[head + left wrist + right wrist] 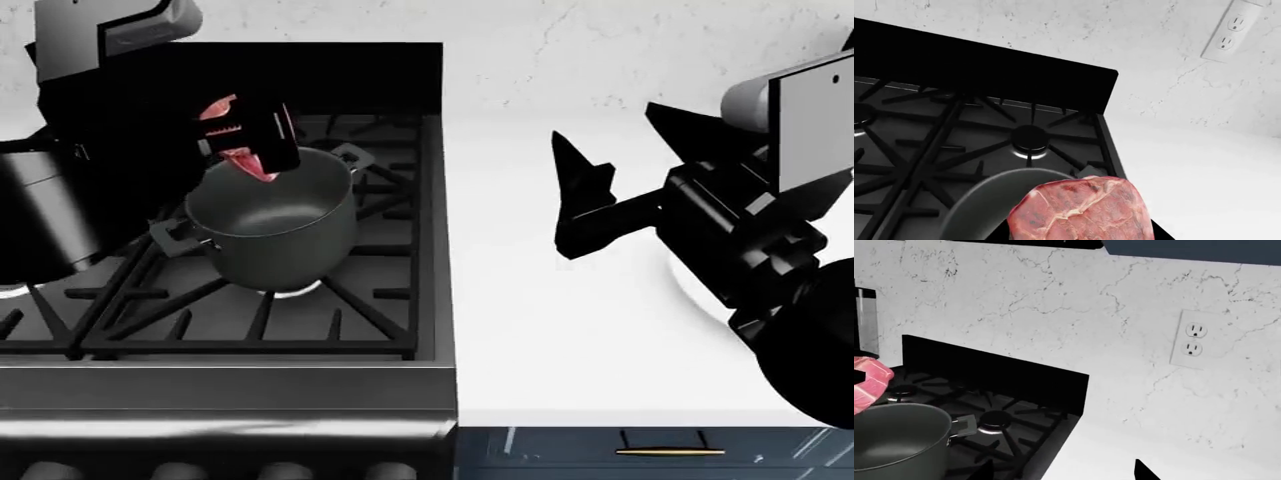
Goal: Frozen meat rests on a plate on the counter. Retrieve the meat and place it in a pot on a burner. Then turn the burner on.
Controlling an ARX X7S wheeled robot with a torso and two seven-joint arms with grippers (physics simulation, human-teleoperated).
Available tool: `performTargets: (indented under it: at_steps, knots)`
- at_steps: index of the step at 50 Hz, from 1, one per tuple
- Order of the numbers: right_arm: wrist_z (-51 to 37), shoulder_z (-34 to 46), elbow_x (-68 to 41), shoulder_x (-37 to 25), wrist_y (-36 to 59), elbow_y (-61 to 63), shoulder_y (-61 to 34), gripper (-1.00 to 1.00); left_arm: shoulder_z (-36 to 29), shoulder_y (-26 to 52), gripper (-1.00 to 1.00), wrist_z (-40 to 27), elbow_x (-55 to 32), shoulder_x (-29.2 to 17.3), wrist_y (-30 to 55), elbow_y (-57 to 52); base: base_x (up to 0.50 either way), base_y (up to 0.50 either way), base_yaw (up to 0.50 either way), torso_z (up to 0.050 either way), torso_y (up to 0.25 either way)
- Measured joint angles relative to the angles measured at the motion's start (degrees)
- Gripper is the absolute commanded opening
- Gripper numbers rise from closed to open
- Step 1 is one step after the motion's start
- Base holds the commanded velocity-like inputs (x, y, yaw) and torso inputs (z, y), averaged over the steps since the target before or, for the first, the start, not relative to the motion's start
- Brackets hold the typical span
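Right up close in the left wrist view sits the frozen meat [1081, 210], red and pink with pale lines; it fills the low part of that picture, and the grey rim of the pot [997, 192] curves just under it.

From the head view, the left gripper [254, 140] is clenched on the meat [244, 160] and holds it in the air over the back edge of the pot [274, 225]; the meat is not inside the pot yet; the pot is empty and dark inside, with a small loop handle on each side; it stands on a burner [287, 288] on the black grates of the stove [387, 300].

Over on the white counter [534, 300], the right gripper [574, 200] hangs well apart from the stove; its two black fingers [577, 160] are spread wide and hold nothing; a bit of the white plate [694, 290] peeks out under the right arm.

From the right wrist view, the meat [869, 380] shows above the pot [901, 440]; a white wall socket [1193, 339] sits on the marble wall [1054, 305] behind.
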State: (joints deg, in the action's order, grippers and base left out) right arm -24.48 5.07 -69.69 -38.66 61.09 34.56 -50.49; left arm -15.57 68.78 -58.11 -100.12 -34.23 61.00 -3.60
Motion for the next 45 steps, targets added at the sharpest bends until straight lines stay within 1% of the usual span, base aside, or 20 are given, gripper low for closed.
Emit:
performTargets:
  at_steps: [9, 21, 34, 45]
  knots:
    - [-0.33, -0.12, -0.41, 0.02, -0.15, -0.22, 0.06, 1.0, -1.5, 3.19, -1.0, 1.46, 0.22, 1.56, 0.65, 4.99, 0.0, 0.0, 0.0, 0.0, 0.0]
    - [-0.59, 0.03, -0.56, 0.04, -0.3, -0.68, -0.15, 1.0, -4.74, 8.05, -1.0, 6.02, 3.81, 3.6, 1.36, 15.29, 0.0, 0.0, 0.0, 0.0, 0.001]
    - [-0.53, 0.29, 0.01, 0.05, -0.91, -1.18, 0.33, 1.0, -8.88, 10.39, -1.0, 11.87, 9.6, 5.04, 0.81, 24.85, 0.0, 0.0, 0.0, 0.0, 0.001]
    - [-0.31, 1.08, 0.94, 0.4, -1.39, -1.91, 0.49, 1.0, -11.71, 11.12, -1.0, 16.27, 14.0, 5.7, -0.5, 30.45, 0.0, 0.0, 0.0, 0.0, 0.001]
